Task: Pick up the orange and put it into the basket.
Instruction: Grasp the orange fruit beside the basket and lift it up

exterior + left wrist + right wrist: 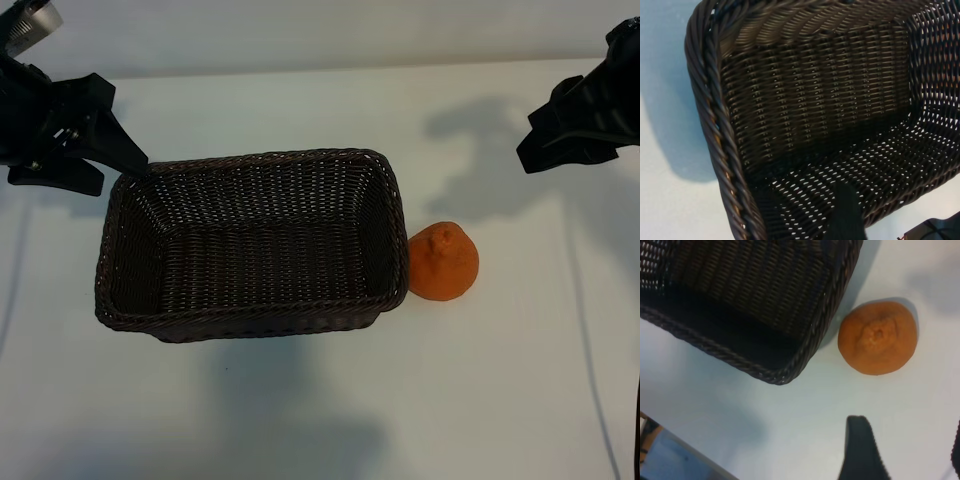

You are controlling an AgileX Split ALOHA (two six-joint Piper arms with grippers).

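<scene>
Jaws of both grippers open, empty; orange (877, 337) beside basket (790, 371), stem dimple in exterior and right wrist views.

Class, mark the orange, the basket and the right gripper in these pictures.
orange (444, 263): exterior view, middle of its skin.
basket (250, 319): exterior view, near braided rim.
right gripper (575, 125): exterior view, between its fingertips.

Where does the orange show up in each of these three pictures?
Exterior view: the orange sits on the table just right of the basket.
Left wrist view: not in it; only the basket shows.
Right wrist view: the orange lies beside the basket's corner.
Shared landmark: the basket's braided rim.
</scene>
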